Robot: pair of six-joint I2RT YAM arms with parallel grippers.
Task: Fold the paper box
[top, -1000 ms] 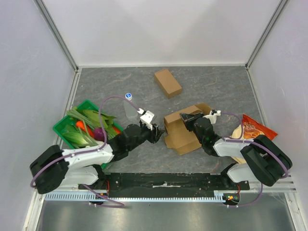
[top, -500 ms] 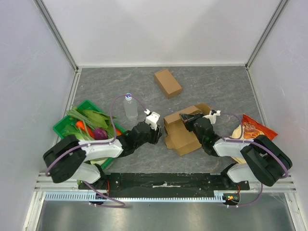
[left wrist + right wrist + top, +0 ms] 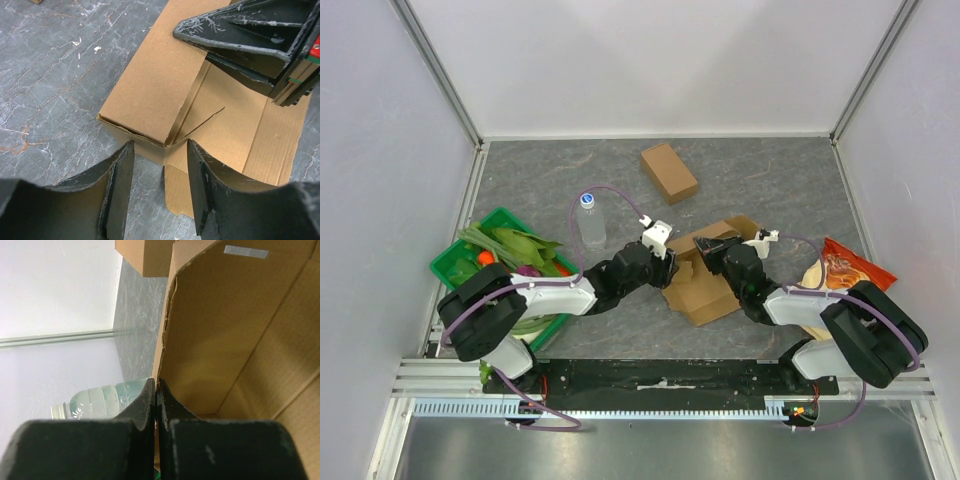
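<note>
The paper box [image 3: 708,282] is a partly folded piece of brown cardboard lying open in the middle of the table. My right gripper [image 3: 708,244] is shut on the upper edge of one raised wall [image 3: 225,330], its jaws [image 3: 156,385] pinching the cardboard. My left gripper [image 3: 666,262] stands open at the box's left corner [image 3: 150,95]. Its fingers [image 3: 120,185] straddle that corner and a flat flap [image 3: 175,185] on the table, with nothing gripped. The right gripper's black fingers [image 3: 240,30] show above the box in the left wrist view.
A closed brown box [image 3: 669,172] lies farther back. A water bottle [image 3: 589,222] stands left of the box, also visible as the bottle [image 3: 100,400] past the right fingers. A green basket of vegetables [image 3: 448,262] sits at the left, a snack bag [image 3: 847,272] at the right.
My left arm has swung right and forward, bringing its open gripper up to the box's left corner. The right gripper has kept its hold and place.
</note>
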